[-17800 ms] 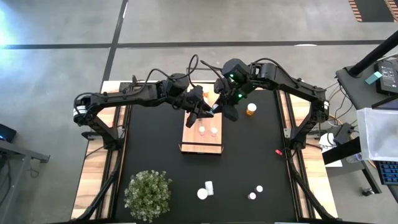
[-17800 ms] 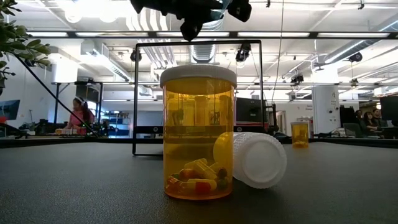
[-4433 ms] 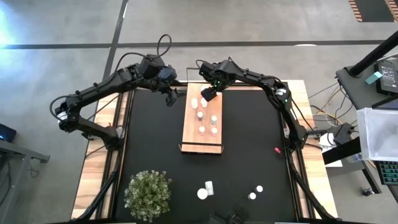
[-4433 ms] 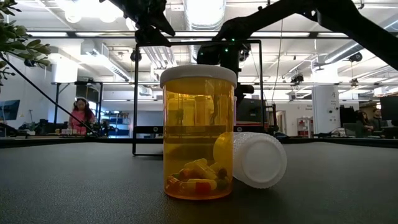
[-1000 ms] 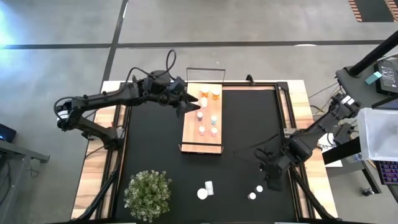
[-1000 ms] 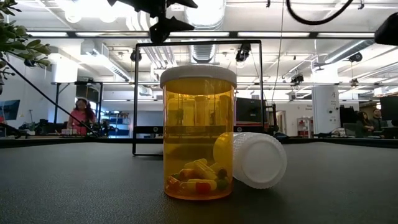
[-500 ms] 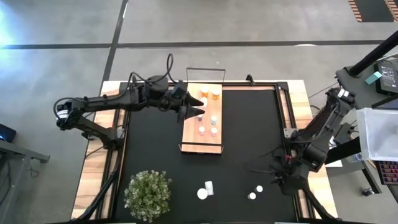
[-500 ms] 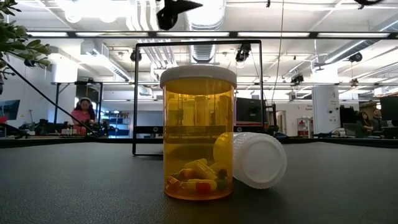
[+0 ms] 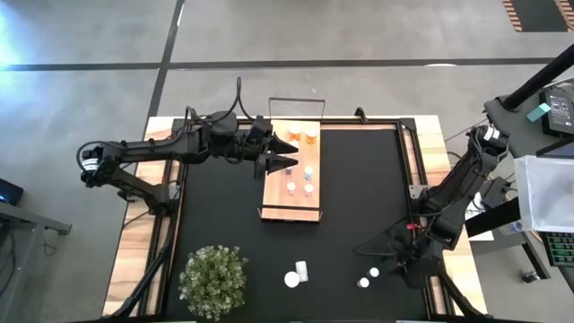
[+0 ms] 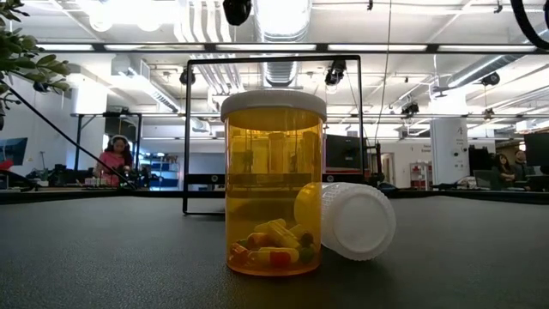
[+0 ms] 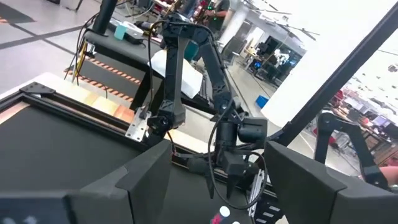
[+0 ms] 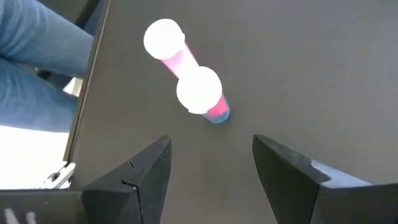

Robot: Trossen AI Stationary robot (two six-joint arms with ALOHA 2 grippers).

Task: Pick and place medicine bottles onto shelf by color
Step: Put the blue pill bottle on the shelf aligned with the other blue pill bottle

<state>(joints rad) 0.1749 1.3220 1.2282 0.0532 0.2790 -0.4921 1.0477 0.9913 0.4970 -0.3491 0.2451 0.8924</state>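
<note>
The light-wood shelf (image 9: pixel 291 202) lies on the black mat and carries several small medicine bottles: orange ones (image 9: pixel 311 135) at its far end, a pale one (image 9: pixel 308 170) and pink ones (image 9: pixel 290 187) further toward me. My left gripper (image 9: pixel 293 152) hovers open and level over the shelf's far left part, nothing between its fingers (image 11: pixel 149 177). My right gripper (image 12: pixel 211 155) is open, slanting down over two white-capped pink bottles (image 12: pixel 199 93) standing close together at the near right (image 9: pixel 369 277). A large orange bottle (image 10: pixel 274 184) stands at the near edge, a capped one (image 10: pixel 347 219) lying against it.
A potted plant (image 9: pixel 213 278) stands at the near left corner. The shelf's thin black frame (image 10: pixel 273 60) rises at its far end. The mat's right edge and the table's wooden rim (image 12: pixel 87 81) run close by the pink bottles. A person's leg (image 12: pixel 31 56) shows beyond the table's near edge.
My right gripper has sunk and swung toward the table's near right corner, turning as it went, and now hangs over the two pink bottles. My left gripper has risen a little over the shelf and tipped up to level. Both have opened wider.
</note>
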